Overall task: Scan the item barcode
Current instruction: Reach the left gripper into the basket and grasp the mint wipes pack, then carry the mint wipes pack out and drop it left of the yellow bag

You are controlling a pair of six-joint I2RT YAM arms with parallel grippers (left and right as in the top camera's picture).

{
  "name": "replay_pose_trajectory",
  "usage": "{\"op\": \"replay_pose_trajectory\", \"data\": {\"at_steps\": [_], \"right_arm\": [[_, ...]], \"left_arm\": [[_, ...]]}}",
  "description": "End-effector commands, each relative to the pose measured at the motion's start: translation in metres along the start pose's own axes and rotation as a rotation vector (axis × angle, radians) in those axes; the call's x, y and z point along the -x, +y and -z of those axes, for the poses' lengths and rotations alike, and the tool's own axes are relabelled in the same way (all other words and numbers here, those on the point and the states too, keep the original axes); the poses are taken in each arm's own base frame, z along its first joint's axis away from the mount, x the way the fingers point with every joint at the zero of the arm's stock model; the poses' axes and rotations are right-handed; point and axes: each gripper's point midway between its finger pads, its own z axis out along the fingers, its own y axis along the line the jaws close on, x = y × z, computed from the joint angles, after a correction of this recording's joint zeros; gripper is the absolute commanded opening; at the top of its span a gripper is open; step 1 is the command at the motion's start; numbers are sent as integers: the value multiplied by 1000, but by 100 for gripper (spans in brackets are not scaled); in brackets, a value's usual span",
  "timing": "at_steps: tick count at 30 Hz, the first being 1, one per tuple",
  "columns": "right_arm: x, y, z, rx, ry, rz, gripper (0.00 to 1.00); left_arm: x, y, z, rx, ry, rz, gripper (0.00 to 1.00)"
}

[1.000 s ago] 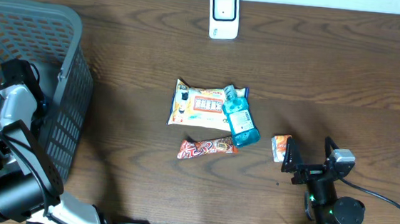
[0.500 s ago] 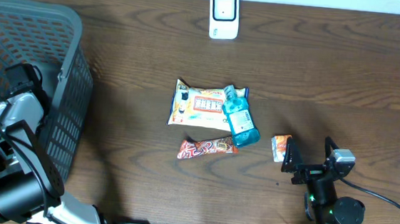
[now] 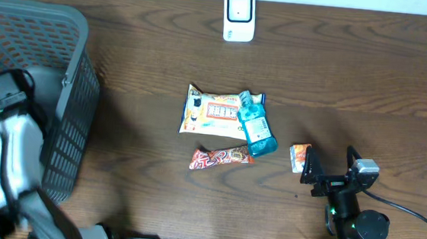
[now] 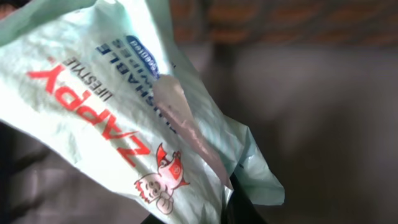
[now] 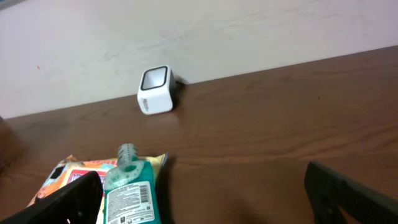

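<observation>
Left side of the tabletop point(image 3: 369, 86), inside the grey basket point(image 3: 76, 124): my left gripper point(image 4: 214, 208), jaws wide apart a second ago, has snapped closed on a pale green wipes packet point(image 4: 124, 112). The arm has swung up since then and shows as a blur from overhead. The wrist camera is now almost filled by the packet, hanging crumpled with its printed face toward the lens and its lower corner running into the dark finger at the bottom of the frame.

I take this as the pick made. The item is in hand but not yet clear of the basket, whose mesh is a blur behind it. No barcode shows on the face I can see, so I cannot tell which side carries it.

The white scanner point(image 3: 238, 16) stands at the far edge of the tabletop, well apart from the basket. Carrying the packet there and turning its code to the window is the work that remains.

My right gripper point(image 3: 310, 167) has not moved. It rests near the right end of the near edge with its jaws fully spread and nothing between them, just beside a small orange packet point(image 3: 298, 156). A snack bag point(image 3: 210, 113), a blue bottle point(image 3: 257, 129) and a candy bar point(image 3: 222, 158) lie untouched mid-table.
</observation>
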Motion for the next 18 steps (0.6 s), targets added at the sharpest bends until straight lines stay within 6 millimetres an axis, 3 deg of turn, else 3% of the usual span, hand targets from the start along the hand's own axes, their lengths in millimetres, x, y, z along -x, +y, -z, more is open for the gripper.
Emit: {"op": "replay_pose_trajectory", "data": {"at_steps": [1, 4, 7, 10, 12, 15, 18], "right_arm": [[-1, 2, 0, 6, 3, -4, 99], [-1, 2, 0, 6, 3, -4, 99], [-1, 2, 0, 6, 3, -4, 99], [-1, 2, 0, 6, 3, -4, 99], [-1, 2, 0, 6, 3, -4, 99], [-1, 2, 0, 6, 3, -4, 99], [-1, 2, 0, 6, 3, -4, 99]], "left_arm": [[39, -34, 81, -334, -56, 92, 7], [56, -55, 152, -625, -80, 128, 7], [64, -69, 241, -974, -102, 104, 7], [57, -67, 331, -1299, -147, 23, 7], [45, -58, 373, -1437, -170, -39, 7], [20, -47, 402, -1535, -189, -174, 7], [-12, -47, 410, -1580, -146, -321, 7]]}}
